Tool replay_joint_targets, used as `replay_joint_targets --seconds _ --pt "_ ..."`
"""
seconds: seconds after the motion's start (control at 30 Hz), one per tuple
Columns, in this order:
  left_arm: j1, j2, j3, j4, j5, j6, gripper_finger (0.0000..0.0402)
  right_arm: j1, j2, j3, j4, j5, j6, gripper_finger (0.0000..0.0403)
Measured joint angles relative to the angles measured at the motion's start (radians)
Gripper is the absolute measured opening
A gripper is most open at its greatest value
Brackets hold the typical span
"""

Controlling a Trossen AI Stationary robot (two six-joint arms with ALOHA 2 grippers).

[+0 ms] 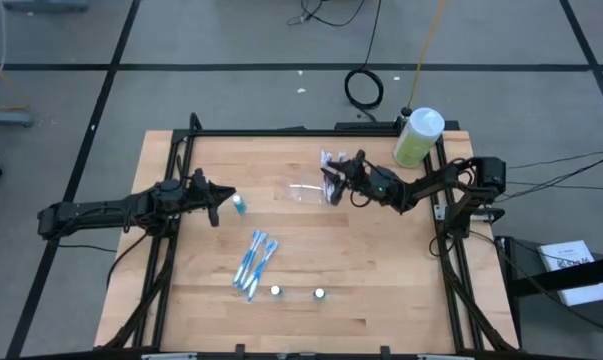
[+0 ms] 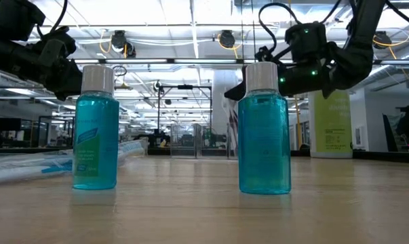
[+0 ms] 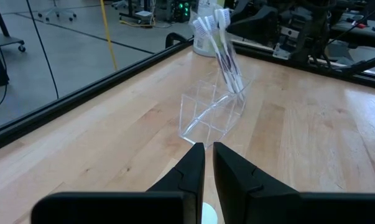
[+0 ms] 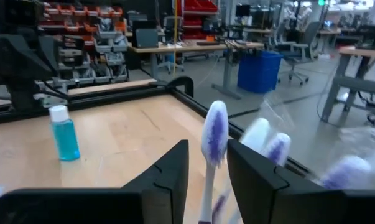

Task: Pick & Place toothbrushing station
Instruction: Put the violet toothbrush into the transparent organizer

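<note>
The see-through toothbrushing station (image 1: 303,192) rests on the wooden table at the far middle; it also shows in the left wrist view (image 3: 212,115). My right gripper (image 1: 333,185) is just to its right, part open at a bunch of white-and-purple toothbrushes (image 1: 327,160). They stand with their heads up and their lower ends (image 3: 237,87) in the station. My left gripper (image 1: 221,203) is shut and empty at the table's left, over a small blue bottle (image 1: 239,205) that stands upright. My right gripper (image 4: 207,165) has only one of the toothbrushes between its two open fingertips, at its head, not gripped. The fingers come about level from the table's right and lie across the brushes. The brushes stand tilted, heads up, lower ends down in the station.
Several packaged blue toothbrushes (image 1: 253,262) lie at the table's middle. Two small blue bottles (image 1: 276,291) (image 1: 319,294) stand near the front edge. A green bottle with a white cap (image 1: 418,135) stands at the far right corner. A black frame (image 1: 281,130) rims the table.
</note>
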Motion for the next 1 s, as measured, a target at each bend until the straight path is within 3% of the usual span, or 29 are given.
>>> replay_joint_targets --seconds 0.5,0.7,0.77,0.93,1.0 --pt "0.000 0.000 0.000 0.000 0.000 0.000 0.0037 0.053 0.000 0.000 0.149 0.110 -0.189 0.0104" --pt "0.000 0.000 0.000 0.000 0.000 0.000 0.0037 0.077 0.000 0.000 0.204 0.234 -0.277 0.0105" --pt "0.000 0.000 0.000 0.000 0.000 0.000 0.0037 0.089 0.000 0.000 0.203 0.212 -0.268 0.0105" --pt "0.000 0.000 0.000 0.000 0.000 0.000 0.0037 0.104 0.000 0.000 0.182 -0.002 -0.250 0.0105" --pt "0.000 0.000 0.000 0.000 0.000 0.000 0.0037 0.104 -0.001 0.005 0.163 -0.031 -0.204 0.0105"
